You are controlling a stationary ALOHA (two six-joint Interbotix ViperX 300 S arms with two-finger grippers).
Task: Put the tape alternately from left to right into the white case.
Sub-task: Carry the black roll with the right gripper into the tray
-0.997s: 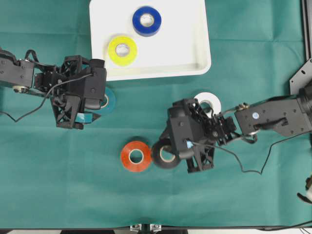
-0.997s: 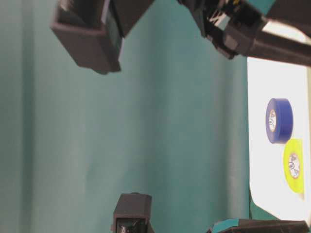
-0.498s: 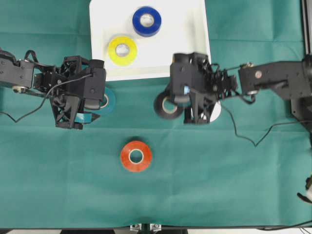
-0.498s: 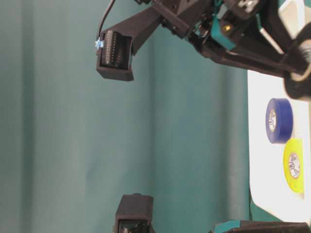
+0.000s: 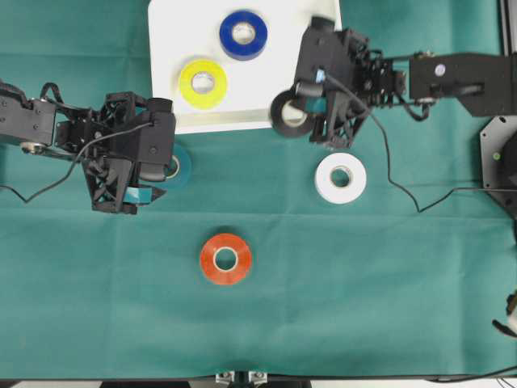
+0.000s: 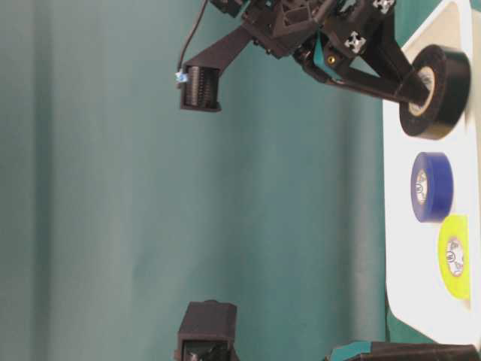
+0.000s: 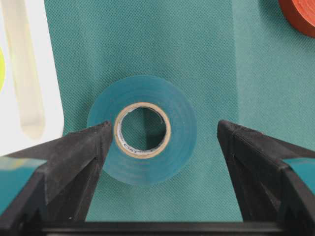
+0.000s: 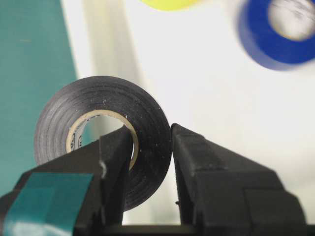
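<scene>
now holding the glossy black roll of tape (image 5: 288, 114) by its wall in the right gripper (image 8: 150, 147) — one finger through the pale core, the other on the outer face, jaws pinched tight on it. hanging clear of the cloth at the near rim of the large shallow white plastic case (image 5: 257, 123), half over the rim, half over the green table cover (image 5: 363, 275). inside the case already: the blue roll (image 5: 243, 34) toward the far edge and the yellow roll (image 5: 203, 82) nearer the rim, both lying flat.

best carried further in over the bare white floor on the right of those two, well apart from each, before any lowering. worth levelling the roll first, since it hangs tilted in the grip and could land on edge and roll off. better to bring it low, just above the floor, then part the jaws only enough to free the wall — and lift straight up so the inner finger does not drag the core along.

meanwhile the left gripper (image 7: 162, 135), jaws wide, straddling the teal roll (image 7: 142, 129) flat on the cloth just beside the case. white roll (image 5: 340, 177) and orange-red roll (image 5: 225, 258) on the cloth, well apart.
</scene>
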